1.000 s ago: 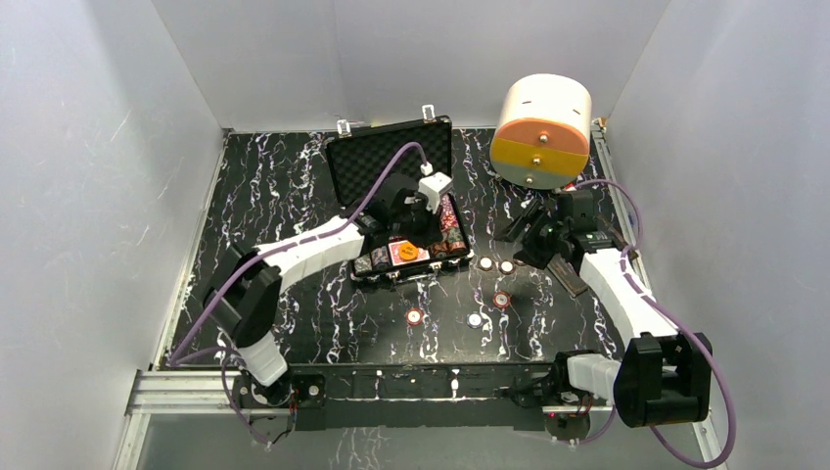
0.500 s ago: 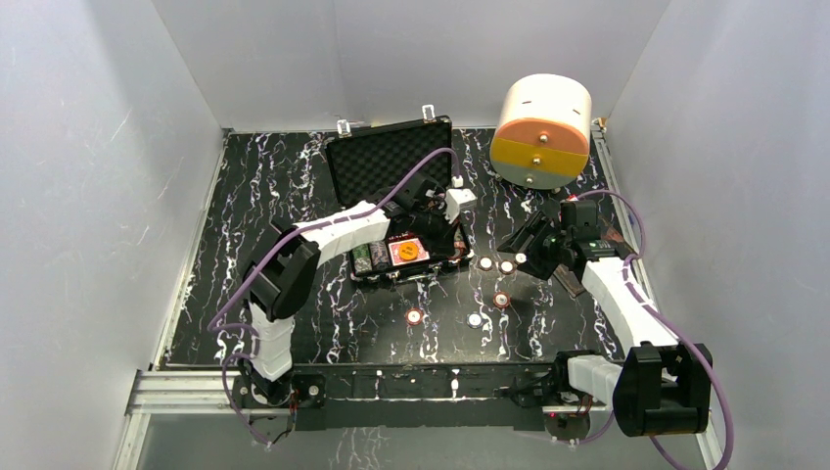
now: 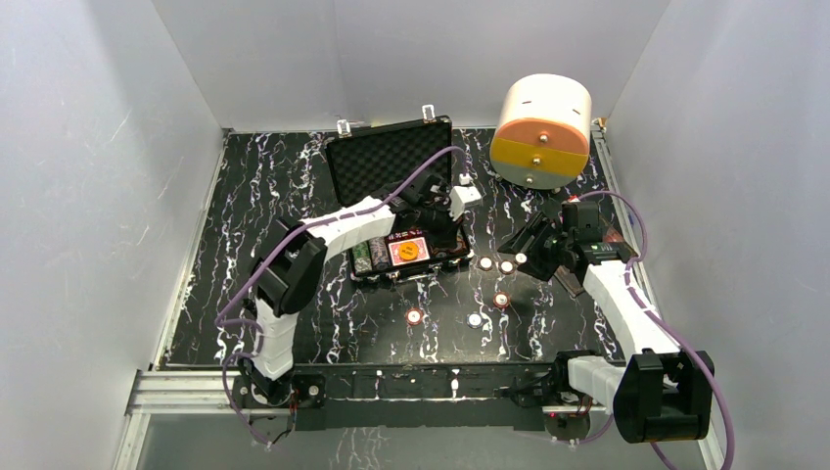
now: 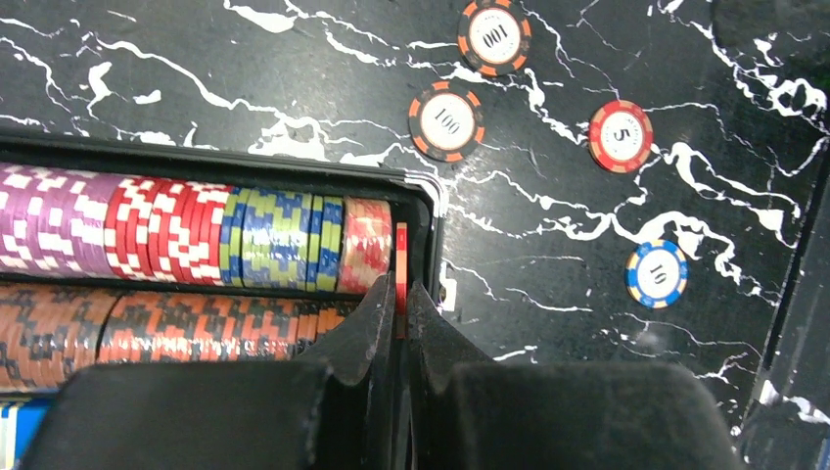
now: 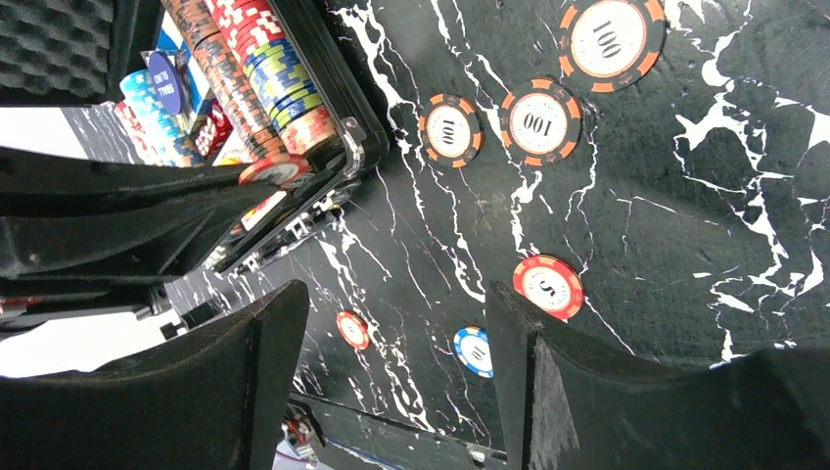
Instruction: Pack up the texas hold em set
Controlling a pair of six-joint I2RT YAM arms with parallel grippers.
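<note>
Briefcase (image 3: 391, 162) mostly filled; left end effector (image 4: 401, 294) pinches red chip (image 4: 400, 257) at row end; right end effector (image 5: 396, 294) spread; six loose chips (image 3: 501, 300) lie unpacked on bench (image 3: 294, 176).

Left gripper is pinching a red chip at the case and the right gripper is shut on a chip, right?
No: the right gripper is open and empty, per the right wrist view. The left gripper pinches a red chip at the case.

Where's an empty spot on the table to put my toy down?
The table is bare left of the black case, out to the wall. Crowded: loose chips lie in front and to the right of the case.
</note>
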